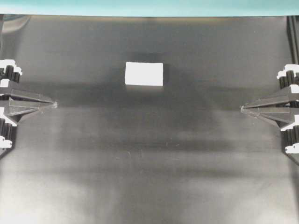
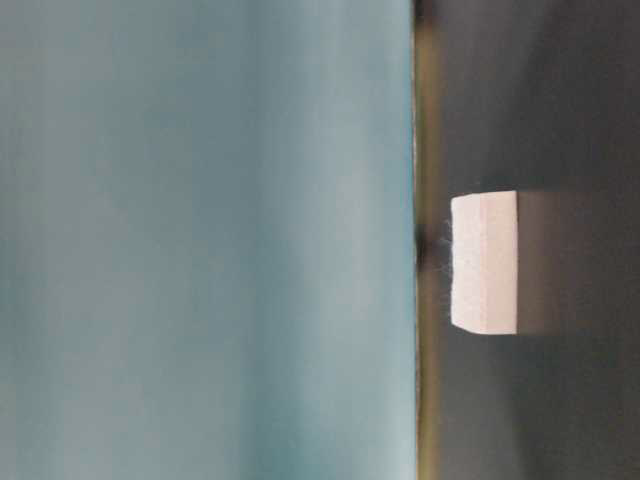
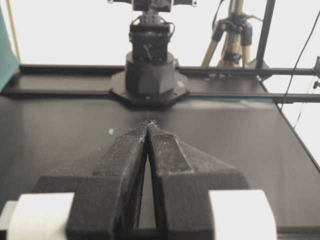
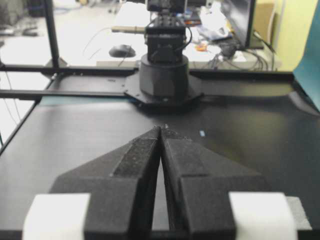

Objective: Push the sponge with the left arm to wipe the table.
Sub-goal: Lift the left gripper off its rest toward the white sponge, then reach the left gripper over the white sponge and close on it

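Observation:
The white rectangular sponge (image 1: 144, 73) lies flat on the black table (image 1: 149, 154), a little above the middle of the overhead view; the table-level view shows the sponge (image 2: 484, 262) from the side, next to the teal edge strip. My left gripper (image 1: 54, 104) points right from the left edge, shut, with nothing in it, well left of and below the sponge. My right gripper (image 1: 242, 109) mirrors it at the right edge, also shut and empty. In the left wrist view the left gripper (image 3: 148, 123) has its tips touching; in the right wrist view so does the right gripper (image 4: 161, 128). The right wrist view shows part of the sponge at the lower right.
A teal strip (image 1: 149, 7) runs along the table's far edge. The right arm's base (image 3: 149, 75) stands opposite in the left wrist view, the left arm's base (image 4: 163, 75) in the right wrist view. A tiny pale speck (image 3: 110, 131) lies on the table.

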{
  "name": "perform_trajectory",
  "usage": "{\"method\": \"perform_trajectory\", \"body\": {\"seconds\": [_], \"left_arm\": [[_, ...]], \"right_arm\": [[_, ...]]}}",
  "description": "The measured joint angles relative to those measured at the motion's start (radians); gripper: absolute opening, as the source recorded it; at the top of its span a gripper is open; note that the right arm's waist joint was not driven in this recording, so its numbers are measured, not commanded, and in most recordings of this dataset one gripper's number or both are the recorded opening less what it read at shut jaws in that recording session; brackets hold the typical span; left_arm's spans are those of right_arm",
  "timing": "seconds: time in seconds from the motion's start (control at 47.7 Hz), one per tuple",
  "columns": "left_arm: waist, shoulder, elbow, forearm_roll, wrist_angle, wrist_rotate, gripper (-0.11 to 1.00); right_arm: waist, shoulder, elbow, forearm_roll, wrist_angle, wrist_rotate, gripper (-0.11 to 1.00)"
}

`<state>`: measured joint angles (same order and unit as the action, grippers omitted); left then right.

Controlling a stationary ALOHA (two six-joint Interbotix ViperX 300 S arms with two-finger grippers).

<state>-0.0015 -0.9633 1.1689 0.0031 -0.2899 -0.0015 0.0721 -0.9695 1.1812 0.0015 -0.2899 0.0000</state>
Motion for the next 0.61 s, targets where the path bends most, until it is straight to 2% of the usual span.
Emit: {"method": "perform_trajectory", "body": {"seconds": [0.063, 0.147, 0.273, 0.398, 0.608], "left_arm": [[0.002, 0.012, -0.002, 0.011, 0.008, -0.02, 0.01], [0.008, 0.103, -0.009, 0.029, 0.026, -0.11, 0.0], [0.061, 0.241, -0.041, 0.032, 0.029, -0.183, 0.0], [0.11, 0.36, -0.094, 0.035, 0.029, -0.209, 0.0], [0.189, 0.618, -0.244, 0.034, 0.034, -0.229, 0.01]], "right_arm": [[0.0, 0.0, 0.005, 0.0, 0.0, -0.002, 0.08], [0.0, 0.0, 0.018, 0.0, 0.003, 0.0, 0.0], [0.0, 0.002, 0.028, 0.0, 0.011, 0.0, 0.0], [0.0, 0.002, 0.035, 0.002, 0.014, 0.002, 0.0], [0.0, 0.002, 0.041, 0.0, 0.015, 0.002, 0.0]]}}
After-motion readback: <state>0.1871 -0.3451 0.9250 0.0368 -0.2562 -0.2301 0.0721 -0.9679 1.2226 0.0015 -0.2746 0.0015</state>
